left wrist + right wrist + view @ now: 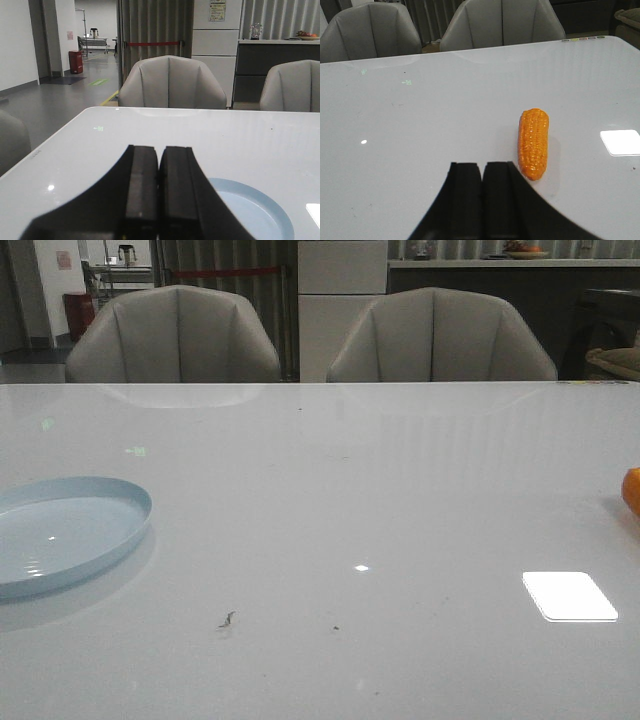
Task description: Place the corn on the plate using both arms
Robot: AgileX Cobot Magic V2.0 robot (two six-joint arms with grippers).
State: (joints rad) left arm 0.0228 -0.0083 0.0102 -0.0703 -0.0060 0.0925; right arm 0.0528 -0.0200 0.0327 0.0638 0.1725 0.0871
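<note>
Plate (65, 530): pale blue, shallow, holding nothing, on the white table (330, 500) at its left side.
Corn (533, 143): orange cob lying flat on the bare table at the right side, well apart from the plate.
Left gripper (159, 190): jaws pressed together, holding nothing, raised near the plate.
Right gripper (483, 200): jaws together, holding nothing, raised above the table short of the corn, not touching it.
Background: two grey chairs (175, 335) behind the table.

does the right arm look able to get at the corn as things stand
Probably yes. The corn lies alone on the bare white table, just ahead of the right gripper, with nothing between them. Its fingers are pressed shut, though, so they would need to open first.
</note>
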